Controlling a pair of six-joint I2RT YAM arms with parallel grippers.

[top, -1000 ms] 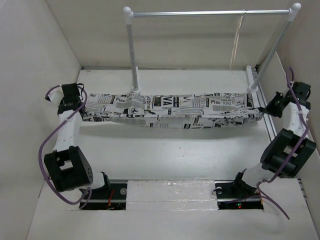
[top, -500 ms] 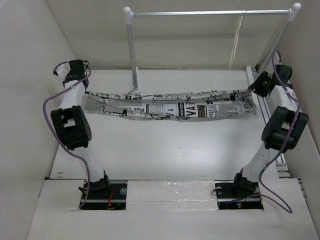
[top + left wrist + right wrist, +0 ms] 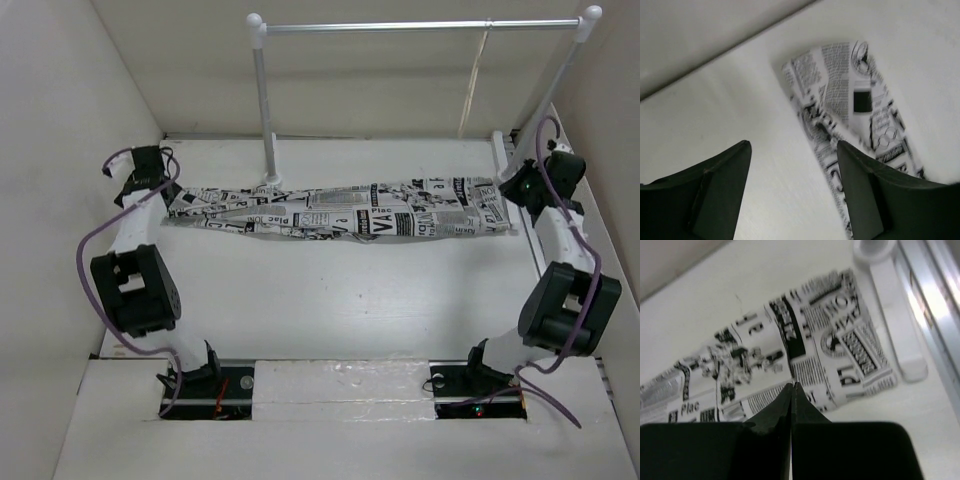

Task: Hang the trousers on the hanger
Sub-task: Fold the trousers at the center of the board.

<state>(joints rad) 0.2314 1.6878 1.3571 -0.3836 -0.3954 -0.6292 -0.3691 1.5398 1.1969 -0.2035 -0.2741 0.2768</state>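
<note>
Top view: trousers [image 3: 340, 212] lie in a long band across the desk [image 3: 330, 300], by the rail [image 3: 410, 27] feet.
Left wrist view: left gripper [image 3: 794, 147] spread wide, just clear of the cloth end.
Right wrist view: right gripper [image 3: 791, 387] pressed fully together, tips over the other end.

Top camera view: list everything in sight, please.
trousers: one, white with black newsprint, lying stretched left to right across the table
clothes rail: one, white posts and metal bar, standing behind the trousers
hanger: one, pale cream, hanging from the bar near its right end
table: one, white, under everything
left end effector: one, black, open, beside the trousers' left end
right end effector: one, black, shut, above the trousers' right end
</note>
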